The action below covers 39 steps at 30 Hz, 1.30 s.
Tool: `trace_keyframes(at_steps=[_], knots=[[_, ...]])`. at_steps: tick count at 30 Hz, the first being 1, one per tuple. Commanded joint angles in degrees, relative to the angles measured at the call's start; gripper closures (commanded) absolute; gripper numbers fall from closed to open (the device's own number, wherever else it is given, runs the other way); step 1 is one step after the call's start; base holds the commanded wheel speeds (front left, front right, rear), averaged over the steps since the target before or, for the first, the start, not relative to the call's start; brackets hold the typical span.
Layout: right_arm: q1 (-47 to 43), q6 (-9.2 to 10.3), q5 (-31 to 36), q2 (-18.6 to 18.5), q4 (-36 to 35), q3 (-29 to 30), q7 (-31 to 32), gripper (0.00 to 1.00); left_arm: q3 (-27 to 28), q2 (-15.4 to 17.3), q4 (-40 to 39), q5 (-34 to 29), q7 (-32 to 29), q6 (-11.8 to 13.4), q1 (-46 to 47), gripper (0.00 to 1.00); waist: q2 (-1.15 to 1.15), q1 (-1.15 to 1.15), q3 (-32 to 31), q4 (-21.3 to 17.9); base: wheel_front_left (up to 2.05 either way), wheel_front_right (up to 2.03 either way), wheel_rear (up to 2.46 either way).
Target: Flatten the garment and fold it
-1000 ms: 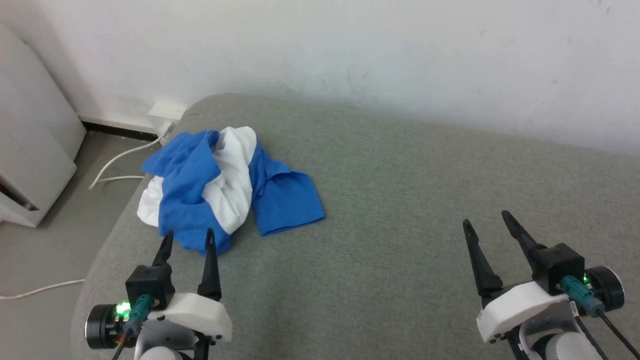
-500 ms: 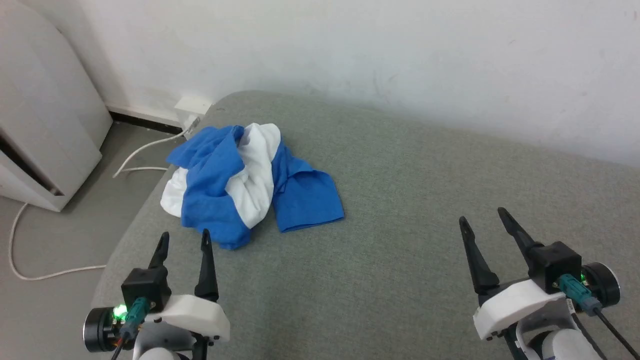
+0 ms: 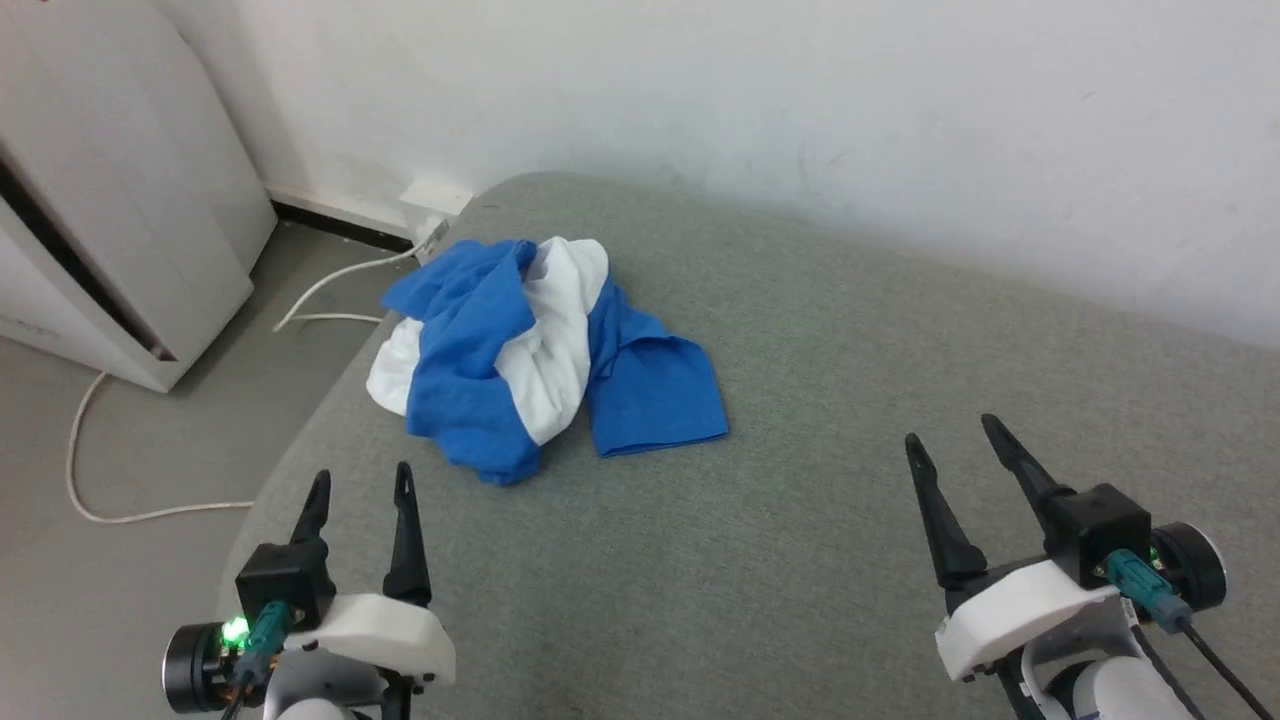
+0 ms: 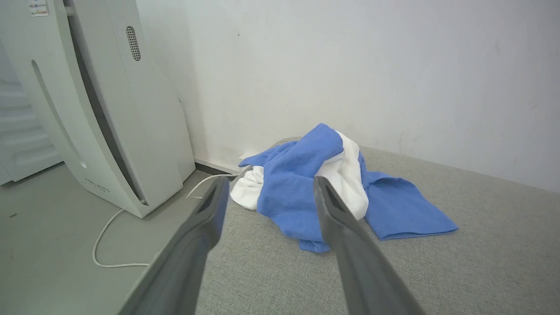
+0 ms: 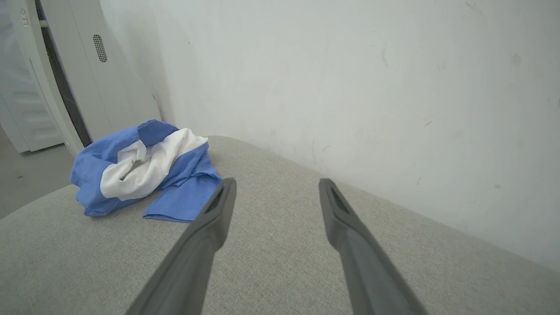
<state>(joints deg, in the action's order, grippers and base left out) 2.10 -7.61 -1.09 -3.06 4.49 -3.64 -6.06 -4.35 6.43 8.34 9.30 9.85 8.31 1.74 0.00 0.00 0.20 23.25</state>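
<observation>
Garment [image 3: 530, 360] lies crumpled at far-left corner of grey cushion [image 3: 800, 520], nr its edge. L gripper [image 3: 362, 473] sits just near-side of it, fingers apart, not touching. R gripper [image 3: 951, 430] well to the right, fingers apart, holding nothing. White unit [image 3: 120, 200] + cable [image 3: 90, 470] on floor [image 3: 60, 600] left of cushion; wall [image 3: 800, 100] behind.

The garment [image 3: 470, 340] lies bunched, and its folds hide most of the cloth, so sleeves, hem and front cannot be told apart. The white appliance [image 3: 120, 230] is cut off by the head view's left and top edges. The label [image 4: 38, 7] near its top in the left wrist view is too small to read, and the white cable [image 3: 150, 518] passes out of sight behind the edge of the table [image 3: 800, 560], which itself runs off the right and bottom edges.
</observation>
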Motion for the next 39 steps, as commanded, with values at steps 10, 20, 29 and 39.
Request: trace_keyframes(at_steps=[10, 20, 29, 39], knots=[[1.39, 0.10, -0.73, 0.15, 0.72, -0.73, -1.11, 0.00, -0.84, 1.21, 0.93, 1.73, 1.49, 1.71, 0.70, 0.00, 0.00, 0.00, -0.32, 3.10, 0.00, 0.00, 0.00], [1.70, 0.11, -0.91, 0.16, 1.06, -1.26, -1.75, 0.00, -1.56, 2.06, 1.39, 3.18, 2.31, 2.82, 0.62, 0.00, 0.00, 0.00, -0.38, 5.55, 0.00, 0.00, 0.00], [2.09, 0.12, -1.01, 0.18, 1.42, -1.63, -2.25, 0.00, -2.26, 2.68, 1.94, 4.50, 3.31, 3.89, 0.82, 0.00, 0.00, 0.00, -0.34, 7.71, 0.00, 0.00, 0.00], [2.79, 0.12, -0.76, 0.18, 0.90, -1.56, -1.79, 0.00, -3.13, 2.48, 2.31, 5.77, 3.66, 3.23, 2.87, 0.00, 0.00, 0.00, 1.43, 7.43, 0.00, 0.00, 0.00]])
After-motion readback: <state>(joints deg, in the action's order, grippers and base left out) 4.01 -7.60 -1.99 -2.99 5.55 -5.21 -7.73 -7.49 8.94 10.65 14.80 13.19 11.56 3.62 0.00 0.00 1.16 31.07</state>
